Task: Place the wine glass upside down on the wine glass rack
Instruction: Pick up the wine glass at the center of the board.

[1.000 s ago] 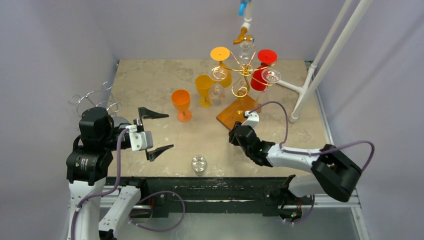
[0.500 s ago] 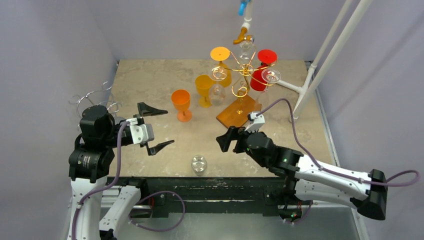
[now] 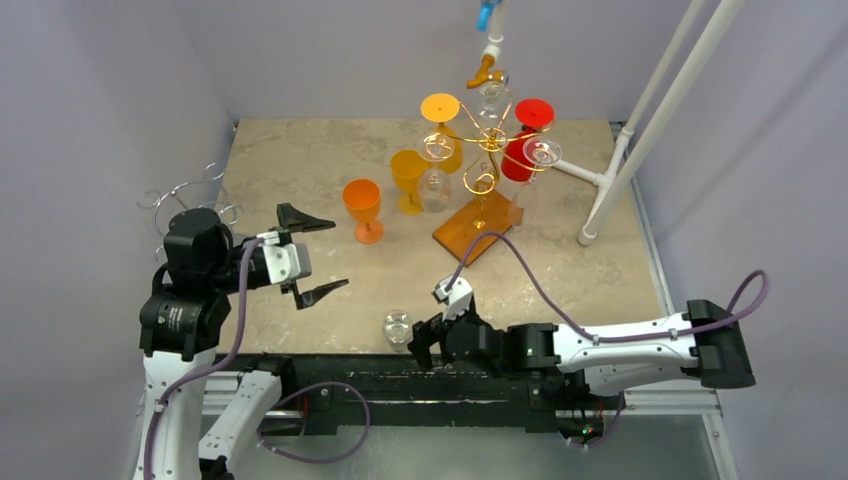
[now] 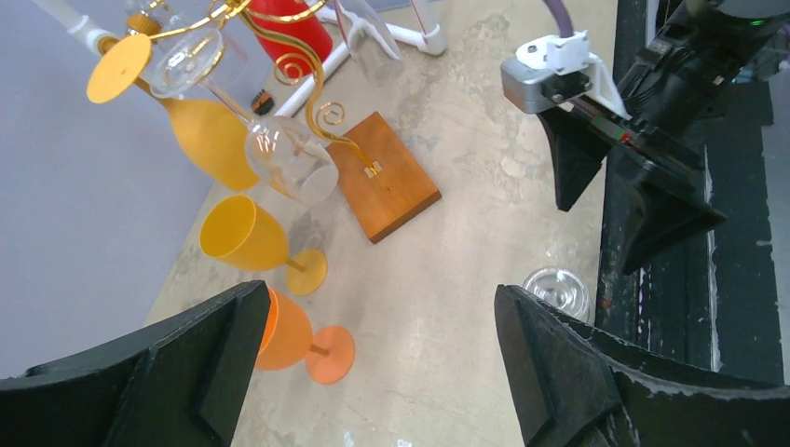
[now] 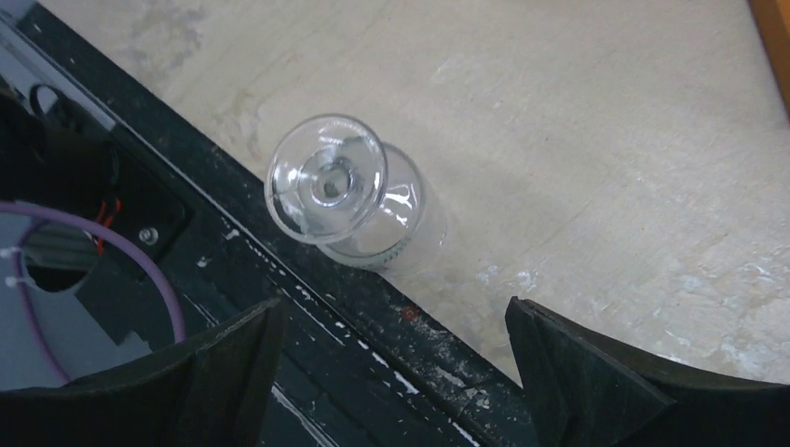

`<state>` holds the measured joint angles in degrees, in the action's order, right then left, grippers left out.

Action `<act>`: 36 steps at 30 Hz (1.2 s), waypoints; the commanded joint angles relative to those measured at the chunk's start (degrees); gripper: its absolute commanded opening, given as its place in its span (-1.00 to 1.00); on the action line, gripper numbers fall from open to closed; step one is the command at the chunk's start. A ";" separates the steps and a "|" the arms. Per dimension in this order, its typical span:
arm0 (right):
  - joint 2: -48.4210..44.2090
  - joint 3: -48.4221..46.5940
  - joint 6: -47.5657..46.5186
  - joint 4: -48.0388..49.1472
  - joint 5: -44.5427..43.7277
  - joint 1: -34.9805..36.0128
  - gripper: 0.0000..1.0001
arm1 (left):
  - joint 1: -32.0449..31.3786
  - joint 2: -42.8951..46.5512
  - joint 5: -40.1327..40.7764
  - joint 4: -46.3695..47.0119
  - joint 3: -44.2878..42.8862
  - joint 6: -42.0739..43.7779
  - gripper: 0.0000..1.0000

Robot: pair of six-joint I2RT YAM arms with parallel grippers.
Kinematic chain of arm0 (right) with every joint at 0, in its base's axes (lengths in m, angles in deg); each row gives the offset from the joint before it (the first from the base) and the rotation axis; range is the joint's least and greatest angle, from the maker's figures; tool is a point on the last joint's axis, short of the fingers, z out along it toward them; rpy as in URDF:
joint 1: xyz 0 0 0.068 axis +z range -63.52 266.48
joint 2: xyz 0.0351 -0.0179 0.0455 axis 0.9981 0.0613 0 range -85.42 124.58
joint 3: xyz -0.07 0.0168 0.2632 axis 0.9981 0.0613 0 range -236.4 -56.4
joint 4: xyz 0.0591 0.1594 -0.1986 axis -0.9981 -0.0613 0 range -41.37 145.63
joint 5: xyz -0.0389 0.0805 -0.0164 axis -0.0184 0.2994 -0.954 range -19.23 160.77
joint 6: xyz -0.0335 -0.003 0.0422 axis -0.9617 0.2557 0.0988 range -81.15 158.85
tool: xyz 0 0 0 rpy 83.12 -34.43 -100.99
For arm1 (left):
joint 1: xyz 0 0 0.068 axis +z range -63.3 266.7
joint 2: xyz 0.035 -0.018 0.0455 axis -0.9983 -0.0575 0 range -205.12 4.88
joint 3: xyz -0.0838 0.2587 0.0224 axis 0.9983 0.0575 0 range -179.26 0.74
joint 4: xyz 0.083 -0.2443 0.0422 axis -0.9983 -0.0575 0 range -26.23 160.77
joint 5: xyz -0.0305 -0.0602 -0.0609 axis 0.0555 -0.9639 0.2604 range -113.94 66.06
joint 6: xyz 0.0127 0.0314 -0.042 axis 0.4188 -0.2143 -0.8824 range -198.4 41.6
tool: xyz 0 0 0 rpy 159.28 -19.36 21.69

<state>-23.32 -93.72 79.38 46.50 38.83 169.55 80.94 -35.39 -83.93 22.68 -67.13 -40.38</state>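
Clear wine glass (image 3: 398,328) at table (image 3: 300,180) edge

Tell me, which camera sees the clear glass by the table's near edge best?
The right wrist view: the clear glass sits in the middle, close and sharp. The top external view shows it tiny. The left wrist view shows it small, low in the picture.

Glossy clear wine glass (image 5: 340,196); matt, stone-like table (image 5: 606,112).
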 commanded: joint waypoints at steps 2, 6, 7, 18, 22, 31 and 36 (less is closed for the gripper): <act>4.10 1.32 -2.30 7.02 -7.46 5.47 0.98 | 0.13 -1.41 1.78 -13.01 1.58 16.81 0.99; 7.03 2.02 -2.60 10.42 -6.91 6.78 0.98 | 0.13 -1.67 3.04 -20.76 4.45 30.24 0.97; 7.52 2.32 -1.92 10.64 -6.95 6.84 0.98 | 0.12 -1.53 2.97 -22.77 5.68 33.99 0.95; 4.52 11.05 5.89 16.03 -4.76 6.84 0.88 | 0.13 9.40 -4.29 -23.65 28.30 83.41 0.89; 6.08 11.43 6.17 17.66 -4.71 6.76 0.86 | 0.13 6.84 -6.51 -29.62 32.41 103.21 0.87; 10.38 10.79 2.71 25.48 -4.01 5.62 0.79 | -4.53 -0.60 -9.90 -18.25 38.39 112.90 0.82; 15.84 7.41 -0.62 27.39 -3.34 4.13 0.76 | -6.94 -5.55 -9.84 -11.01 38.71 113.86 0.81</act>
<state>-10.55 -82.88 82.05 69.32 34.89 174.82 75.39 -38.26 -87.97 3.40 -28.47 37.83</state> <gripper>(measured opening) 0.883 0.911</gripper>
